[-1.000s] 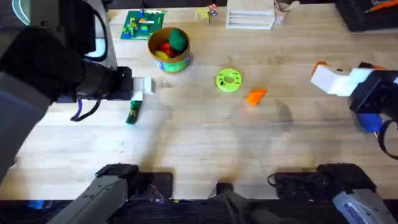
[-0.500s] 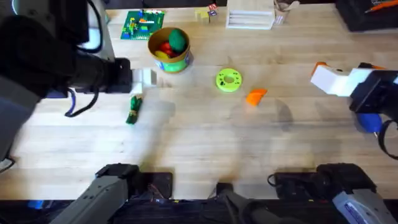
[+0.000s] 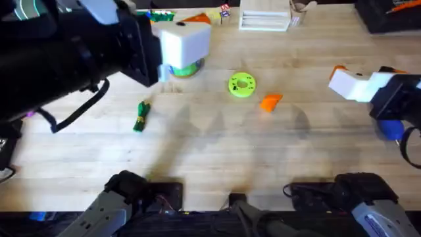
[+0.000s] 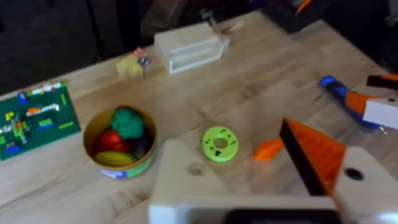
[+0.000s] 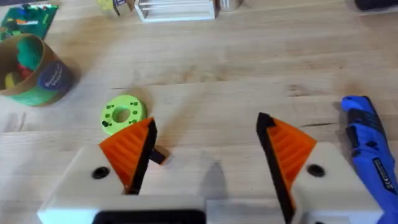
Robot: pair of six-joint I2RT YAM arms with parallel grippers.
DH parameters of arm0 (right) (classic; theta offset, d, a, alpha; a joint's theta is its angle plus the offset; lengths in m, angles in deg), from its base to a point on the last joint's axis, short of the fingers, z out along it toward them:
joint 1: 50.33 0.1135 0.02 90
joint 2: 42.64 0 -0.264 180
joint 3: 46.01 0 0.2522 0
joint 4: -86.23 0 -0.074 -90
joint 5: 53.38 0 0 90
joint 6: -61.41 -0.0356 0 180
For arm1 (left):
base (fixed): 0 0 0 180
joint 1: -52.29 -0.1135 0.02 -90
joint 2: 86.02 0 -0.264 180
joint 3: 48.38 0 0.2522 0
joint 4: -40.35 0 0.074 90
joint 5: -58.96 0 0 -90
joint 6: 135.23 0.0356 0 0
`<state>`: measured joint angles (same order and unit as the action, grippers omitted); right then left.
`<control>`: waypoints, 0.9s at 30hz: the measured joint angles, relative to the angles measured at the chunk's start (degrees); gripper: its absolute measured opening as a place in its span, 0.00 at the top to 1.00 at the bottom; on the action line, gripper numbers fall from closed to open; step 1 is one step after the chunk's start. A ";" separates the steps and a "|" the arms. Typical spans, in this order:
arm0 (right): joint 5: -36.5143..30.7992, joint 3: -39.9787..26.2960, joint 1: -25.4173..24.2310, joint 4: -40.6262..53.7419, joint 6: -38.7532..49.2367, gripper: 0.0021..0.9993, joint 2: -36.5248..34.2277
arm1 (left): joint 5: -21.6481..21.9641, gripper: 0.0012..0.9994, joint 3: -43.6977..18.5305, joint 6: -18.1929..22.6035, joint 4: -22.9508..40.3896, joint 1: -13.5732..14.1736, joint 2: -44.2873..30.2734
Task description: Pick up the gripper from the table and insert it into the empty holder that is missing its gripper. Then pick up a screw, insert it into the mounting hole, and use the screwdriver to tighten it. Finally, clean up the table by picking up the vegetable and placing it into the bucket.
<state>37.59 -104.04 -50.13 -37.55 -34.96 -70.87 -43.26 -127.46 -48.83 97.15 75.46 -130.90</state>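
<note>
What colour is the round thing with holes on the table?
Bright green; the round disc shows best in the right wrist view.

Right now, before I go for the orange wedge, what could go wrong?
The wedge lies close to the green disc; a wide reach may knock the disc away. The left tool has an orange pad on one finger only, so a grab with it may slip.
</note>
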 joint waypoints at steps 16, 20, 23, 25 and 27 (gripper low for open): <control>0.00 0.00 0.00 0.00 0.00 0.01 0.00 | -0.30 0.01 0.60 -0.47 -2.62 1.17 -2.97; 0.00 0.00 0.00 0.00 0.00 0.01 0.00 | -0.30 0.01 6.29 -0.24 -12.58 2.51 -3.03; 0.00 0.00 0.00 0.01 0.00 0.01 0.00 | -0.38 0.01 13.61 -0.21 -20.15 3.81 0.43; 0.00 0.00 0.00 0.00 0.00 0.01 0.00 | -0.45 0.00 19.37 -0.09 -24.90 4.82 4.86; 0.00 0.00 0.00 0.00 0.00 0.01 0.00 | -0.45 0.00 24.57 0.04 -28.05 5.86 9.99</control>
<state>37.59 -104.04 -50.13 -37.55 -34.96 -70.87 -43.71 -102.89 -48.78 69.11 81.32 -120.90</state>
